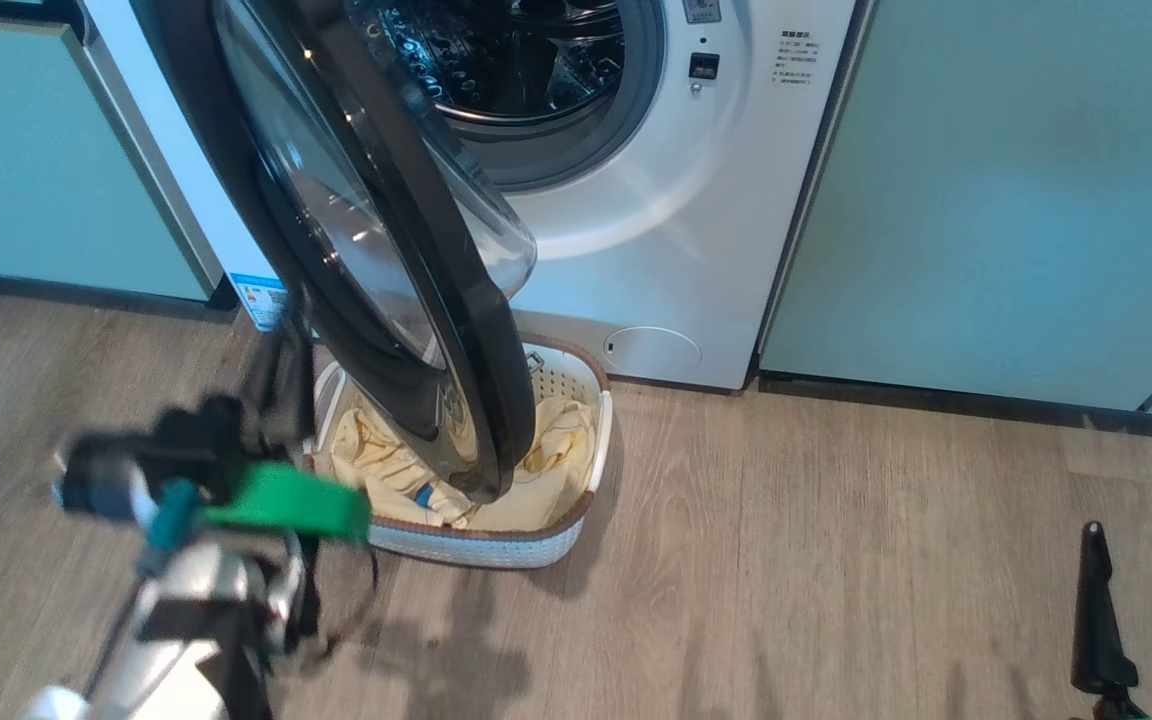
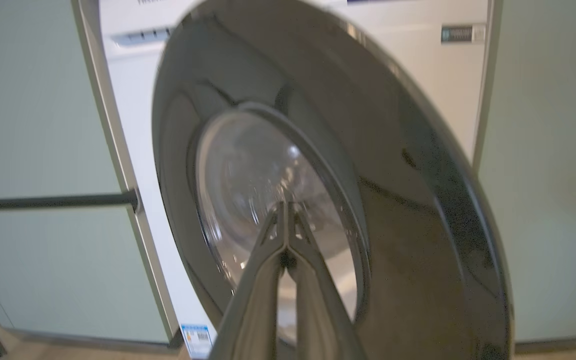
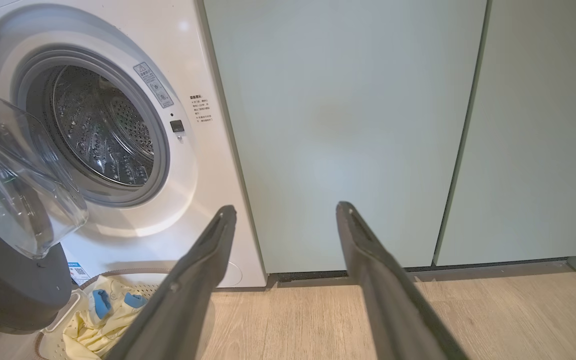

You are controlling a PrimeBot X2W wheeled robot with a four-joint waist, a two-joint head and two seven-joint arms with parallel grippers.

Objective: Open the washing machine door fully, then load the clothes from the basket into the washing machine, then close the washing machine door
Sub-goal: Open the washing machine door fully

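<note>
Pale silver left forearm (image 1: 191,600) angles up at head view's lower left, blurred, left end effector (image 2: 286,215) with its two long dark fingers pressed tip to tip, right end effector (image 3: 285,215) low, dark fingers spread wide, gripping nothing.

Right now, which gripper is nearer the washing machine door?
Left. The left gripper, shut, points at the outer face of the washing machine door from close by; the right gripper, open, sits far to its right.
</note>
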